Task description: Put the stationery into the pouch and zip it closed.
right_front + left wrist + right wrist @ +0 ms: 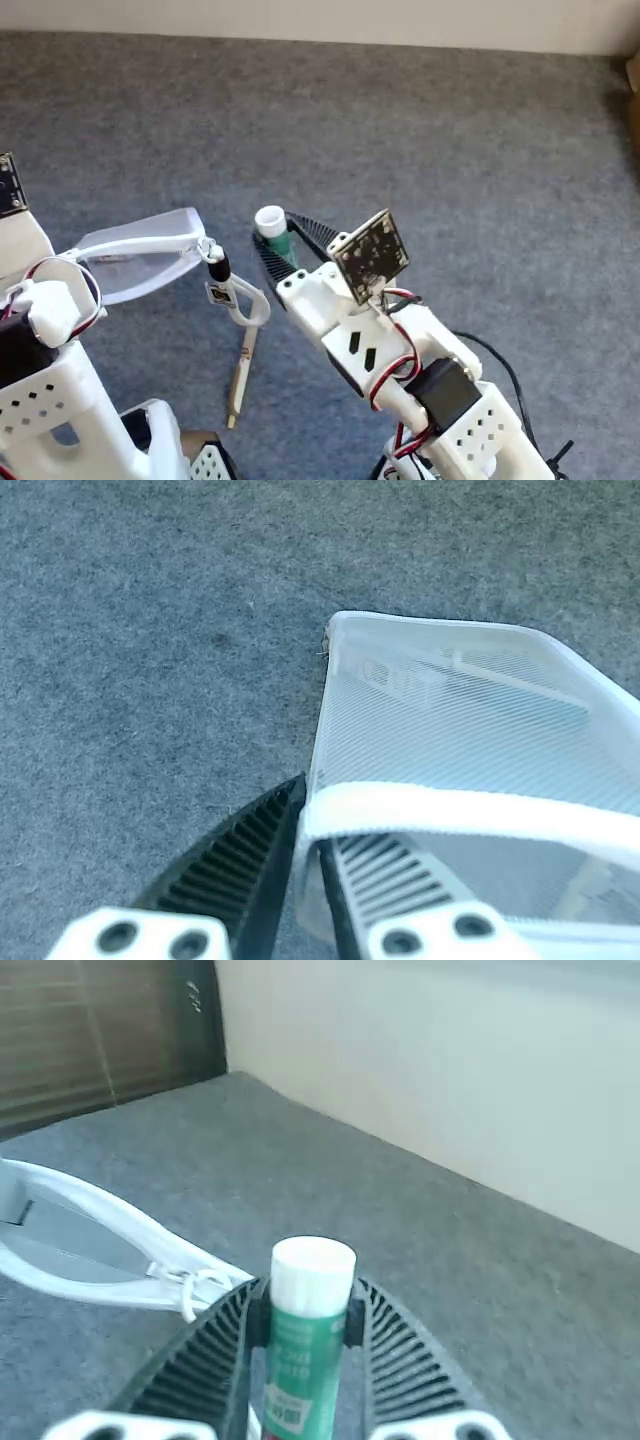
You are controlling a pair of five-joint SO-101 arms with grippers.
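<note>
Green glue stick (303, 1360) with a white cap is clamped in the right gripper (305, 1295), arm raised, cap just beside the mesh pouch (450, 710) mouth. Left gripper (308, 815) is pinched onto the pouch rim. A pen (240, 372) lies on the carpet (450, 130) between the arms.

High view: fixed camera above, looking steeply down on grey worktop (450, 130); wide field, both arms entering from near edge.

Left wrist view: camera rides behind left fingers (230, 865), aimed down along them at worktop, very near pouch (450, 710) rim.

Right wrist view: camera behind right fingers (400, 1360), aimed shallower, across worktop toward wall (450, 1080); glue stick (310, 1340) close in front.

Shared: pouch and worktop in all three views; glue stick in high and right wrist views.
</note>
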